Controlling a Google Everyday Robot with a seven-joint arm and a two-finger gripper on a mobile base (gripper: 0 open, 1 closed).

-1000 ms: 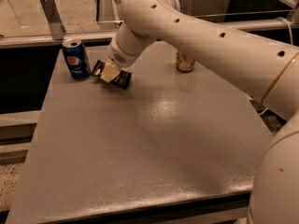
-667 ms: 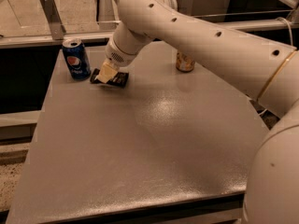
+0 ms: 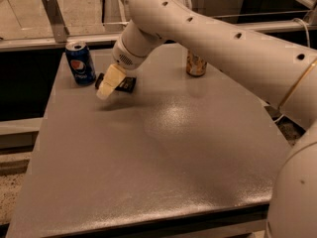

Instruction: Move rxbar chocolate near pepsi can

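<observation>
Blue and upright, the pepsi can (image 3: 81, 63) stands at the back left of the grey worktop (image 3: 163, 152). Just to its right lies the rxbar chocolate (image 3: 127, 85), low at the worktop, its long axis running left to right with the left end pointing at the can. The gripper (image 3: 108, 87) hangs over the bar's left part, one pale pad crossing it; the jaws stand spread. Since a moment ago the gripper has opened wider, while bar and can sit about as before. Further right stands a gold-orange can (image 3: 196, 63), behind the white arm (image 3: 223, 38).
</observation>
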